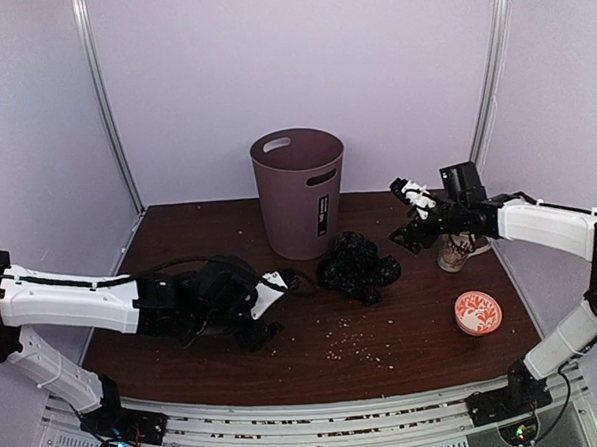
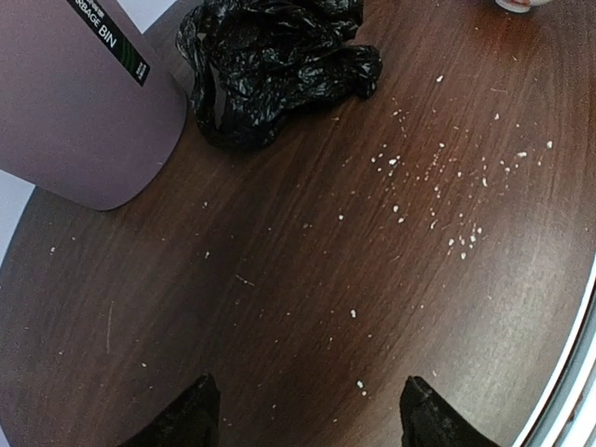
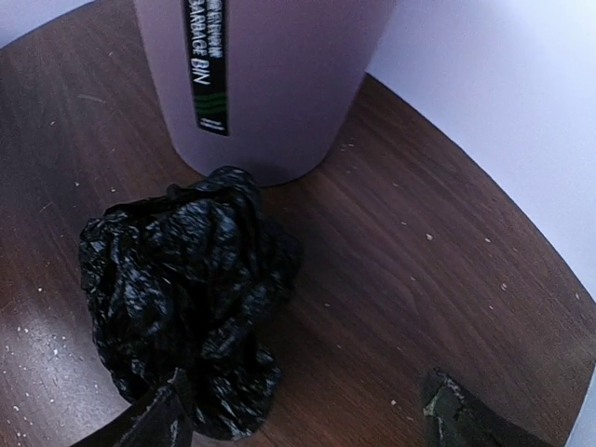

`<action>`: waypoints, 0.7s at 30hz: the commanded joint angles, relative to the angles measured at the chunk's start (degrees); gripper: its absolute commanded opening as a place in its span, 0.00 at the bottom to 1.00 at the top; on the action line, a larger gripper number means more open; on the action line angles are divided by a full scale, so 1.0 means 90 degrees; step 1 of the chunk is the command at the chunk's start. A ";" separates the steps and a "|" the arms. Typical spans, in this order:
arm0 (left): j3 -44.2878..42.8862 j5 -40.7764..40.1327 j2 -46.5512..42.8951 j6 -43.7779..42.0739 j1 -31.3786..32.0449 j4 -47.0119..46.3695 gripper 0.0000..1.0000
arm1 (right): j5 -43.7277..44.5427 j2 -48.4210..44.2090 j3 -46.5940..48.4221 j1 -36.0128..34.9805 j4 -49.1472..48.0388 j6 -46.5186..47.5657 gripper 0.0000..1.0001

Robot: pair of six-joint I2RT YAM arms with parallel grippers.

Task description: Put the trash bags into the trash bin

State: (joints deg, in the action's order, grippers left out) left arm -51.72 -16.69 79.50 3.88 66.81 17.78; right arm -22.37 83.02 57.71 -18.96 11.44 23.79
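Risk sits mostly in the grab: trash bags (image 1: 358, 267) lie as one slack black heap on the table (image 1: 416, 358), just beside the foot of the trash bin (image 1: 299, 193), not in it. Right hand (image 3: 312, 419) hangs over the heap's near edge, released, nothing in it. Left hand (image 2: 312, 424) is likewise spread and empty over bare table. We reckon a shallow pinch takes one fold, and the rest trails or snags on the tall rim. A careless swing could also shove the light bin, or clip the mug (image 1: 453, 252) close by the right arm.
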 commanded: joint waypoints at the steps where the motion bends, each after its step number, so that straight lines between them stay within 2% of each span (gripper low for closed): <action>1: 0.0084 -0.0028 0.0286 0.0844 -0.0023 -0.1452 0.67 | 0.0508 0.0661 0.0623 -0.0541 0.0636 0.0493 0.86; 5: 0.0168 -0.0234 0.0501 0.1204 -0.0030 -0.1741 0.68 | 0.0294 0.1409 0.1083 -0.0906 0.0849 0.0551 0.90; 9: 0.0278 -0.0309 0.0667 0.1401 -0.0030 -0.2036 0.69 | 0.0408 0.2057 0.1290 -0.1123 0.0816 0.0355 0.89; 10: 0.0266 -0.0318 0.0719 0.1420 -0.0030 -0.2043 0.69 | 0.0432 0.2207 0.1381 -0.1168 0.0909 0.0316 0.83; 13: 0.0204 -0.0385 0.0904 0.1509 -0.0030 -0.2048 0.69 | 0.0382 0.2473 0.1653 -0.1317 0.1332 0.0277 0.52; 17: 0.0297 -0.0449 0.0949 0.1576 -0.0039 -0.2179 0.69 | 0.0024 0.2169 0.1841 -0.1523 0.1932 0.0172 0.14; 19: 0.0394 -0.0418 0.0850 0.1560 -0.0073 -0.2336 0.70 | -0.0512 0.1789 0.1965 -0.1571 0.2247 0.0037 0.03; 21: 0.0540 -0.0241 0.0701 0.1446 -0.0108 -0.2646 0.73 | -0.0891 0.1416 0.2058 -0.1586 0.2439 -0.0113 0.00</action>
State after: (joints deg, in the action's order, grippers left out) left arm -48.97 -19.53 87.96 16.80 66.57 0.97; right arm -22.65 103.68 72.84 -32.40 27.55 25.45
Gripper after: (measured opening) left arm 0.699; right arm 0.026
